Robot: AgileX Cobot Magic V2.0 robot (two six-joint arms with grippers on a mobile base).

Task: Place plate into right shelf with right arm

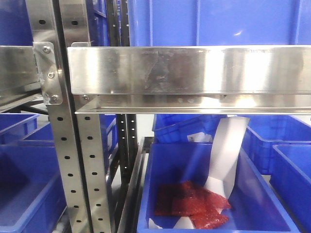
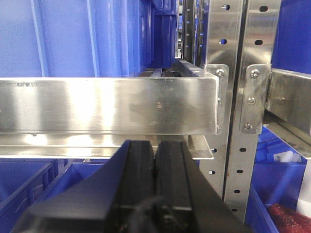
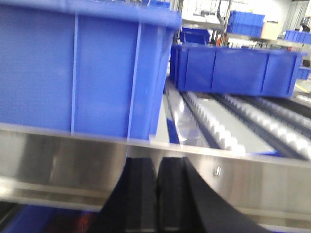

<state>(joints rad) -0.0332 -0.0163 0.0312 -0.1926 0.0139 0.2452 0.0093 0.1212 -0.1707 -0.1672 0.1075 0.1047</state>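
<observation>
Plate not visible in any view, so I can't tell where it is. Front view: brushed stainless-steel right shelf [image 1: 194,70] with broad shiny front lip spans 12 to 3 o'clock, bolted by a bracket to perforated steel uprights [image 1: 73,160] at 9 o'clock. Large blue plastic bin [image 1: 214,22] sits on the shelf above the lip. Below it, at 5 o'clock, an open blue plastic bin [image 1: 160,194] holds red crinkled plastic bags [image 1: 192,204] and a white folded paper strip [image 1: 226,150] leaning upright, its top running up behind the shelf edge. More blue bins at 7 o'clock and 3 o'clock. Left wrist view: black left hand [image 2: 156,160] at 6 o'clock, pads pressed together, clenched on nothing, sitting just in front of and below a steel shelf lip [image 2: 107,111], blue bin wall above it. Right wrist view, motion-blurred: black right hand [image 3: 158,184] at 6 o'clock, fingers closed against each other, nothing held, right at the steel lip; blue bin at 10 o'clock, roller conveyor rails [image 3: 228,126] at 3 o'clock with another blue bin [image 3: 233,70] at 1 o'clock.
</observation>
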